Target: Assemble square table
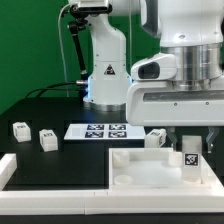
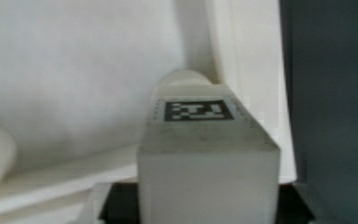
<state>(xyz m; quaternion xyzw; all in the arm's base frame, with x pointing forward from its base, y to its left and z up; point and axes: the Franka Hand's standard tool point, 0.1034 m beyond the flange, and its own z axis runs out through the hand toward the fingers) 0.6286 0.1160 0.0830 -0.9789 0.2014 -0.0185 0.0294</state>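
White Franka arm's two-finger gripper [image 1: 190, 150] is seen lowered at the exterior view's right, over the white plastic square table top with raised rim [image 1: 138, 166], which lies flat on the dark table surface [image 1: 60, 160]. A short white block leg with a black-white tag [image 1: 190, 159] is seen upright between the two fingers, tag facing the exterior camera. It sits over the right part of the top, and whether its base rests on the top or is lifted cannot be told. In the wrist view the same leg [image 2: 202, 150] fills the centre, with the gripper [image 2: 202, 205] around it. Dark finger pads [image 2: 114, 203] are seen just beside both of its flanks. Jaws are narrowed to roughly the leg's width, and the pads press on the leg. The table top [image 2: 69, 90] is seen behind the leg. Three more white tagged block legs lie loose on the table surface: two [image 1: 20, 129] [image 1: 47, 137] at the exterior view's left, well apart from the top, and one [image 1: 157, 137] just behind it. The marker board [image 1: 103, 130] lies flat between them. A long white border rail [image 1: 60, 196] runs along the front edge.
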